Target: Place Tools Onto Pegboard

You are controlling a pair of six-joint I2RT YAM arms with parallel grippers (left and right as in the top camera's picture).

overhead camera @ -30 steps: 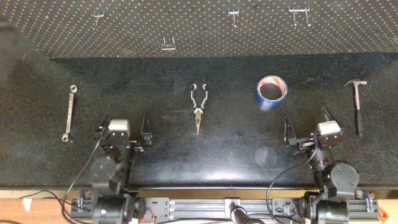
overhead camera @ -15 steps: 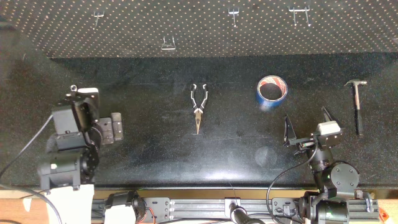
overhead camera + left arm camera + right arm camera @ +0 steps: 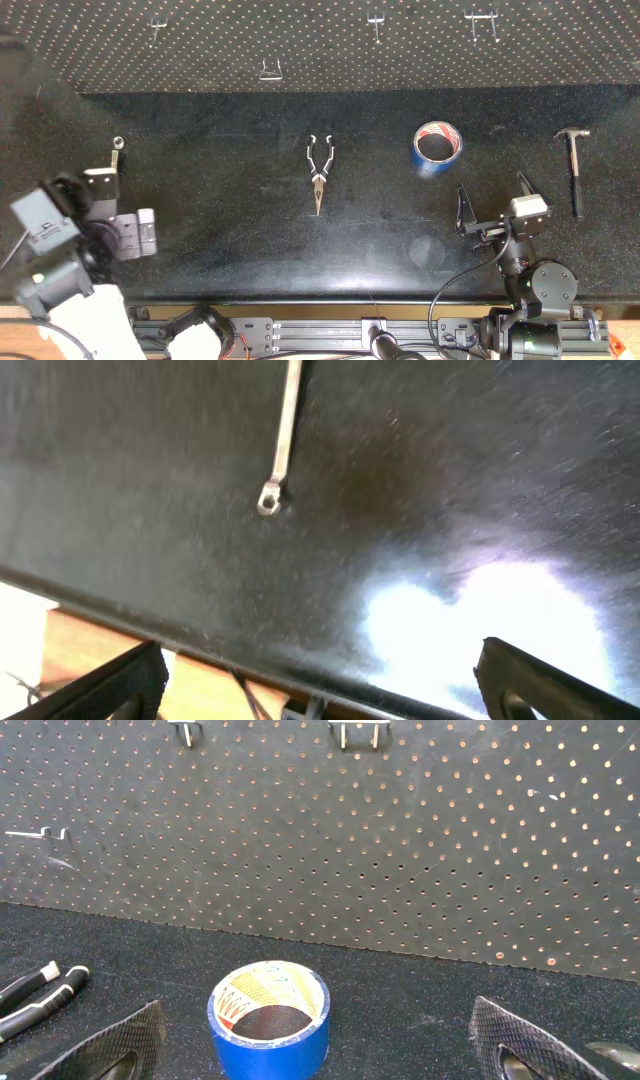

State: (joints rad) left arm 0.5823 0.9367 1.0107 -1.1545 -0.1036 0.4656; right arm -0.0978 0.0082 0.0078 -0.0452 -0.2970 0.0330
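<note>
My left pincer (image 3: 320, 655) is spread wide over the black tabletop (image 3: 450, 480), positioned to straddle the slim silver metal wrench (image 3: 285, 430) lying just ahead. Farther off, the dark perforated pegboard (image 3: 300, 35) carries bare metal hooks (image 3: 270, 70).

A workshop bench: hooked pegboard (image 3: 320, 45) behind a black worktop (image 3: 240, 210) with pliers (image 3: 319, 172), hammer (image 3: 575, 175), wrench (image 3: 285, 425) and tape (image 3: 437, 146).

Bright overhead light: in your left wrist view a white glare patch spreads on the black mat (image 3: 150, 510), and the wrench (image 3: 284, 430) is blurred; shadows are faint
</note>
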